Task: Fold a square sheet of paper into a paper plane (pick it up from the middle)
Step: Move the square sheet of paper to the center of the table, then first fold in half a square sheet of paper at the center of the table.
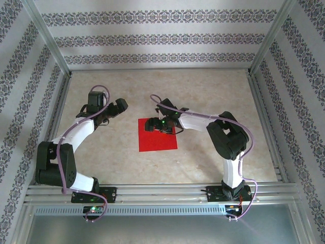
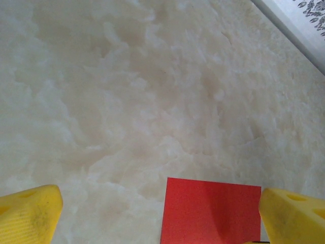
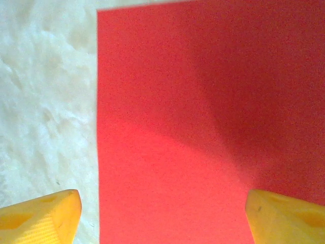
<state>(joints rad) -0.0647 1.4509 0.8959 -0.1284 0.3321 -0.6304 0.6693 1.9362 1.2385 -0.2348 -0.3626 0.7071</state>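
The square sheet of paper [image 1: 158, 137] is lying flat and unfolded on the desk [image 1: 203, 96], near its middle. The right end effector [image 1: 158, 125] is hanging over the sheet's 12 o'clock edge, its jaws standing wide and gripping nothing. In the right wrist view its yellow fingers [image 3: 40, 216] are framing the red surface, one over bare desk just past the paper's edge, the other over the paper, and a shadow is falling across the sheet. The left end effector [image 1: 119, 105] is hovering at about 10 o'clock from the sheet, apart from it, jaws likewise wide and empty. In the left wrist view the sheet is lying low between its fingertips.
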